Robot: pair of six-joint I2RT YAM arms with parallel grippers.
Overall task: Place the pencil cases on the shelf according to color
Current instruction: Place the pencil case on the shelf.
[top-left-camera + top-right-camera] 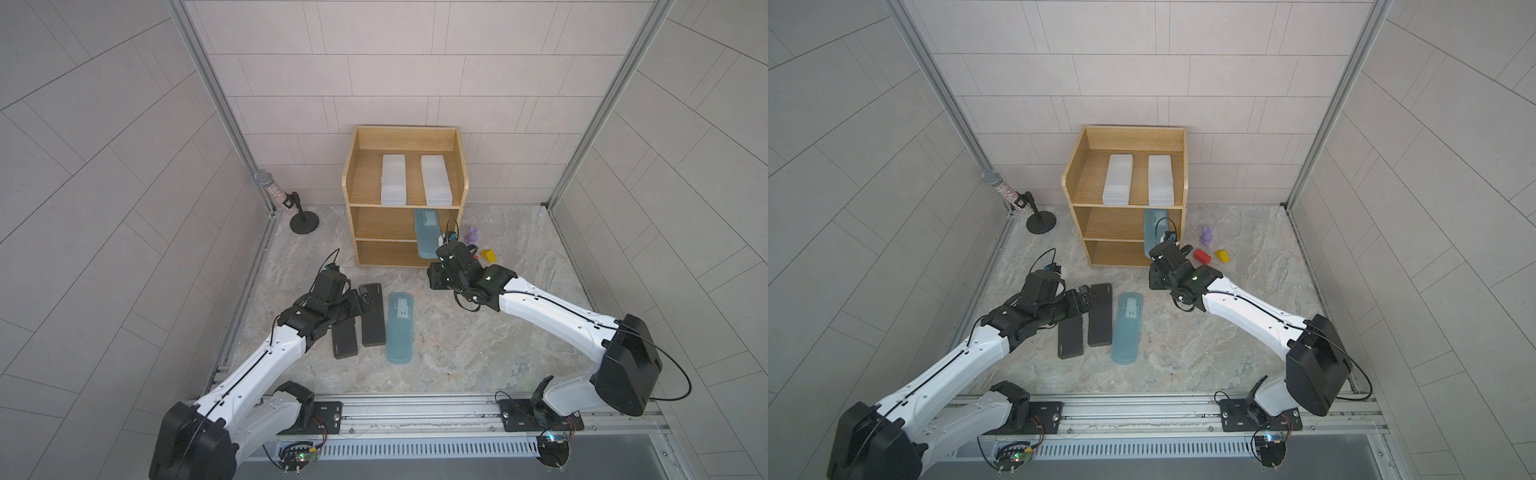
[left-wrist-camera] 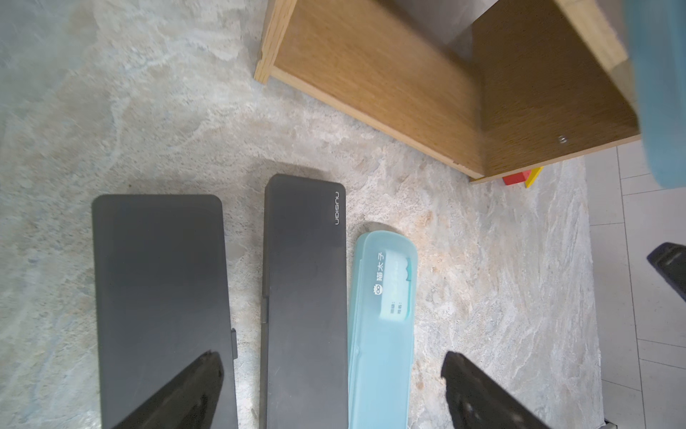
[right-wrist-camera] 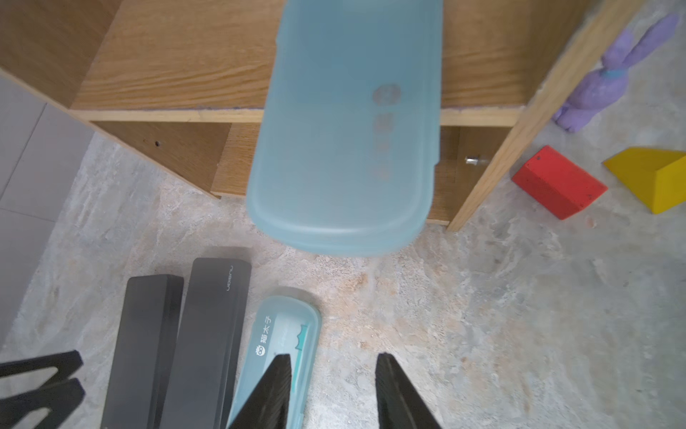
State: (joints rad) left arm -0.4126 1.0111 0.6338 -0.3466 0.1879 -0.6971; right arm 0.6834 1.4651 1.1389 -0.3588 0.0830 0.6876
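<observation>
The shelf (image 1: 351, 166) stands at the back, with two white pencil cases (image 1: 393, 179) (image 1: 435, 179) side by side on its top level. A teal case (image 1: 426, 237) rests on the middle level and sticks far out over the front edge; it looks blurred (image 3: 349, 130). My right gripper (image 3: 332, 358) is just in front of it, jaws narrowly apart with nothing between them. On the floor lie two black cases (image 1: 345, 343) (image 1: 372, 324) and a second teal case (image 1: 400, 328). My left gripper (image 2: 332, 366) hovers open over the right black case and this teal one.
A microphone on a round stand (image 1: 291, 208) is left of the shelf. A purple bunny (image 1: 473, 235), a red block (image 1: 1201, 256) and a yellow block (image 1: 489, 255) lie right of it. The arms' rail (image 1: 415, 409) runs along the front.
</observation>
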